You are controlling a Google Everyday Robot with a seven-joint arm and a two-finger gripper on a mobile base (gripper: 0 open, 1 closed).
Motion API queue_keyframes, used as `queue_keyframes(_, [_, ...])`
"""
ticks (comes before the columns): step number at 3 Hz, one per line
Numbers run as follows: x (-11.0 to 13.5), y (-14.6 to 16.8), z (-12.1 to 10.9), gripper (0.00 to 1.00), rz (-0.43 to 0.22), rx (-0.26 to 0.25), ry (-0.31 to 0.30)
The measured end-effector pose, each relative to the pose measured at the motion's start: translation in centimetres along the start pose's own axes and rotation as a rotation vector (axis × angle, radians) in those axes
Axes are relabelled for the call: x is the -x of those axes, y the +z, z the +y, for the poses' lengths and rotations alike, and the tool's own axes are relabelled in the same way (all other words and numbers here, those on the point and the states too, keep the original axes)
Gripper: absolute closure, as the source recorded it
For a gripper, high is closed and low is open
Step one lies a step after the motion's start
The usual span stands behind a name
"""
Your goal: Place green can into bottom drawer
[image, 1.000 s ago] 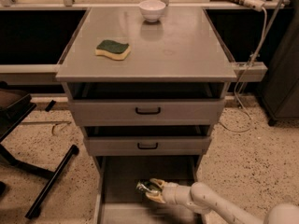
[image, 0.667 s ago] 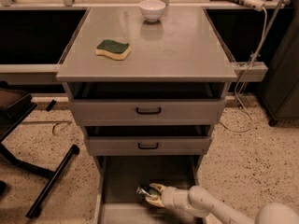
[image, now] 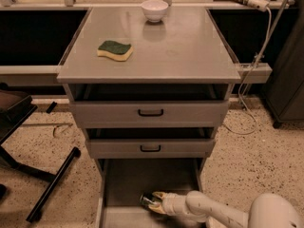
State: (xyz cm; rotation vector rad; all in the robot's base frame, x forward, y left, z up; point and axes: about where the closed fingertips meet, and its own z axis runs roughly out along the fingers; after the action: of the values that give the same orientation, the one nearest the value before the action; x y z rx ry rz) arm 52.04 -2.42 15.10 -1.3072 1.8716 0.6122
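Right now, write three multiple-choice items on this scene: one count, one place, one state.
1. How many things lie on the cabinet top? A one; B four; C two.
2. Where is the green can? A on the floor; B in the hand, low over the bottom drawer; C on a chair.
3. The bottom drawer is: A pulled open; B shut; C taken out.
Key: 1 C, only the sponge and the bowl lie there; 2 B, the hand grips it inside the drawer; 3 A, its floor shows.
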Motion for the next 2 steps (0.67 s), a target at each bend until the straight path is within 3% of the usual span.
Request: queue_keyframes(2, [-0.24,0.08,-0.25,0.58,0.008,-0.014,0.001])
